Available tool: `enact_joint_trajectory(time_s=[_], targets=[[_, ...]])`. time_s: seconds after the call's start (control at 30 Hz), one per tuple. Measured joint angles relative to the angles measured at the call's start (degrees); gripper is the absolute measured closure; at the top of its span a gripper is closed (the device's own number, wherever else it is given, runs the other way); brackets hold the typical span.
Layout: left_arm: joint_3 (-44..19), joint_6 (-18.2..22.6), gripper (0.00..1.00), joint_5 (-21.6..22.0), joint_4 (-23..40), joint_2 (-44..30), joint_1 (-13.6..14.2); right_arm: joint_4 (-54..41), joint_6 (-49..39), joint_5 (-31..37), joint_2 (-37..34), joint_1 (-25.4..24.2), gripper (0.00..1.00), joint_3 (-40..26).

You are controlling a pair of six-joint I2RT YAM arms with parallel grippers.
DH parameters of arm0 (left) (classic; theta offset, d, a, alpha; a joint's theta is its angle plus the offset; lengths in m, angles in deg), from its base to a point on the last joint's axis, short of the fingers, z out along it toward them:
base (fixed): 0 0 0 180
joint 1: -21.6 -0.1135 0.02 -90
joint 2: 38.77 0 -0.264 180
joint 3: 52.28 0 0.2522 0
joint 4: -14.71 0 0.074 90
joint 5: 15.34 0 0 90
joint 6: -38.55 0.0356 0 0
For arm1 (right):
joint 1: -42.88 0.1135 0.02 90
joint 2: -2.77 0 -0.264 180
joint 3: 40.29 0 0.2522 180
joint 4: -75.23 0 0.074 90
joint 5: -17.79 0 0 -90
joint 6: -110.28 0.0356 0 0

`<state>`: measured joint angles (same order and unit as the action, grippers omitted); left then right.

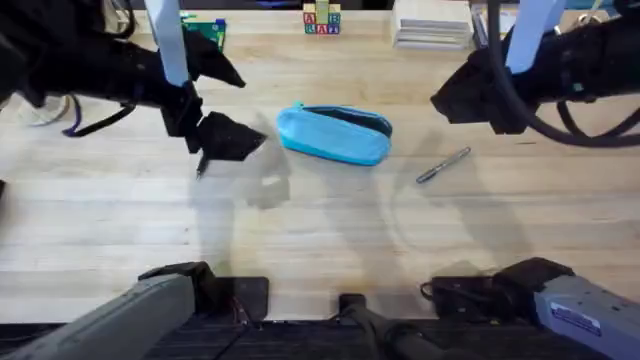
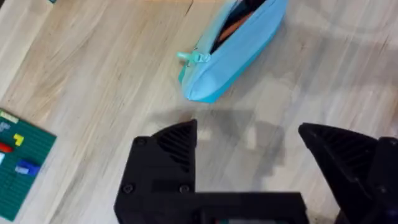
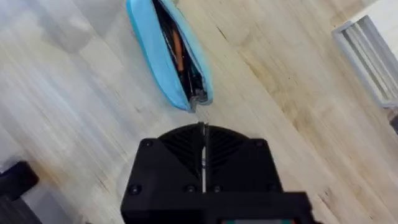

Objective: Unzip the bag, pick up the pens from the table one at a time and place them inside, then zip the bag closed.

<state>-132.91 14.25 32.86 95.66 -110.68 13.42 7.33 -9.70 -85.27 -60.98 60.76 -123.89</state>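
Note:
The light blue bag (image 1: 335, 135) lies in the middle of the table (image 1: 300, 230) with its zipper open. In the left wrist view the bag (image 2: 239, 53) shows its teal pull tab (image 2: 193, 58) at the near end. Dark and orange sticks lie inside the bag (image 3: 165, 50). One dark pen (image 1: 443, 165) rests on the wood to the bag's right. My left gripper (image 1: 235, 140) hovers just left of the bag, and in its wrist view the left gripper (image 2: 249, 134) is open and holds nothing. My right gripper (image 1: 452, 97) hangs above and right of the bag, shut and empty (image 3: 203, 134).
Letter blocks (image 1: 321, 20), a green plate with small bricks (image 2: 18, 155) and a white stack (image 1: 432, 25) sit along the far edge. Bare wood stretches across the front half of the table.

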Motion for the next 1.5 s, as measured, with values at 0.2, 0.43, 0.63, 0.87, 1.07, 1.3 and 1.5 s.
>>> enact_joint_trajectory(time_s=[0.2, 0.43, 0.63, 0.87, 1.07, 1.3, 1.5], targets=[[0.0, -1.9, 0.008, 2.9, 2.7, 4.2, 0.0, -0.2, 0.0, 0.0, -0.1, -0.2, 0.969, 0.0], [0.0, -2.5, 0.008, 4.0, 2.9, 4.9, 0.0, -0.2, -0.3, 0.0, -1.3, -0.2, 0.969, 0.0], [0.0, -2.7, 0.008, 4.1, 2.9, 5.0, 0.0, -0.2, -2.4, 0.0, -3.6, -0.2, 0.969, 0.0], [0.0, -2.7, 0.008, 4.1, 3.1, 5.0, 0.0, -0.1, -7.3, -2.4, -6.4, -0.2, 0.969, 0.0], [0.0, -2.7, 0.008, 4.1, 3.5, 4.9, 0.0, 0.1, -12.0, -9.0, -10.4, -3.2, 0.969, 0.0], [0.0, -2.7, 0.008, 4.1, 4.0, 4.9, 0.0, 0.1, -15.2, -19.2, -13.3, -9.7, 0.969, 0.0], [0.0, -2.7, 0.008, 4.1, 4.0, 4.9, 0.0, 0.2, -20.5, -23.3, -16.1, -11.8, 0.969, 0.0]])
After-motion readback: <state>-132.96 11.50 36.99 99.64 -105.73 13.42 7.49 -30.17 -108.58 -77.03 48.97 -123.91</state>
